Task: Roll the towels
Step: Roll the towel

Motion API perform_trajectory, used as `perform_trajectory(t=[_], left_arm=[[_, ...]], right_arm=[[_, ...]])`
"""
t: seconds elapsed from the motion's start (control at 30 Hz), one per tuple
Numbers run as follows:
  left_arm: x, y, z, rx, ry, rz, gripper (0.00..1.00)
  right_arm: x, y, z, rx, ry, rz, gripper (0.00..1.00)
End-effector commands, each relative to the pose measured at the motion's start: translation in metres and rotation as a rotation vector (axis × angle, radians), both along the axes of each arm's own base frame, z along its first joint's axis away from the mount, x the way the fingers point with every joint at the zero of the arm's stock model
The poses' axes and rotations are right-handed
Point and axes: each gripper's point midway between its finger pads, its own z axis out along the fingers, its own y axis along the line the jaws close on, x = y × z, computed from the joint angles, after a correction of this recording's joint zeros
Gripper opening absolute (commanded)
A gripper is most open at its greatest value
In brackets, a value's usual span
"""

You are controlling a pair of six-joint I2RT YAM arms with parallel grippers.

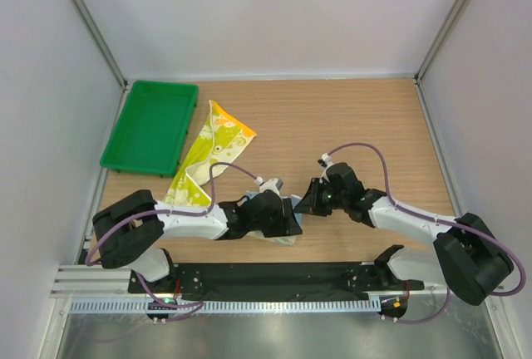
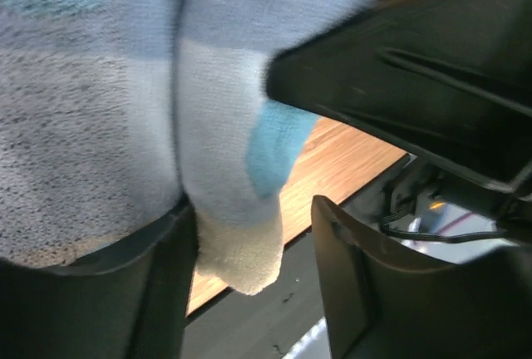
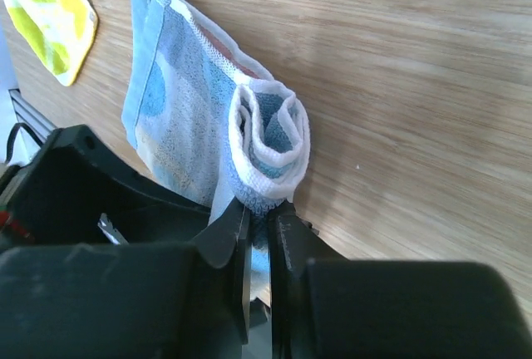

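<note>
Snugly in right pincer (image 3: 259, 216), blue towel (image 3: 179, 101).

Bare table (image 1: 366, 118) at right; green tray (image 1: 150, 126), yellow-green towel (image 1: 208, 155) at left.

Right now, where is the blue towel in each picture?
Top view: the blue towel peeks out just below centre.
Left wrist view: it fills the upper left.
Right wrist view: centre, rolled end pinched by the right gripper.
Shared landmark: the wooden table.
</note>
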Motion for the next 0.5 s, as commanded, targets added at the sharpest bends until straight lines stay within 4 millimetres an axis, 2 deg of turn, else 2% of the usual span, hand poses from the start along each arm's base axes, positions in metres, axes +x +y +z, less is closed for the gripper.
perform_trajectory(t=[0.0,0.07,0.13,0.17,0.27,0.3,0.33,0.37,0.4,0.47], left_arm=[[0.006,0.012,0.007,0.160,-0.128,-0.029,0.59],[0.007,0.023,0.005,0.259,-0.184,-0.036,0.63],[0.011,0.021,0.015,0.298,-0.232,-0.037,0.64],[0.007,0.030,0.010,0.369,-0.248,-0.058,0.65],[0.016,0.031,0.026,0.444,-0.350,-0.036,0.65],[0.015,0.037,0.024,0.505,-0.385,-0.042,0.65],[0.017,0.031,0.033,0.508,-0.409,-0.039,0.65],[0.015,0.030,0.034,0.525,-0.426,-0.045,0.65],[0.015,0.036,0.027,0.588,-0.435,-0.061,0.65],[0.014,0.029,0.035,0.619,-0.484,-0.059,0.64]], right_arm=[[0.006,0.002,0.009,-0.034,-0.030,0.015,0.02],[0.003,0.002,0.009,-0.045,-0.021,0.025,0.02],[0.004,0.003,0.012,-0.048,-0.022,0.029,0.02],[0.003,0.003,0.011,-0.057,-0.014,0.031,0.02],[0.002,0.003,0.010,-0.072,0.000,0.038,0.01],[0.002,0.005,0.010,-0.077,0.006,0.042,0.02],[0.002,0.006,0.011,-0.080,0.007,0.046,0.02],[0.001,0.006,0.010,-0.084,0.016,0.044,0.02],[0.002,0.006,0.011,-0.086,0.017,0.042,0.02],[0.002,0.008,0.012,-0.088,0.020,0.045,0.02]])
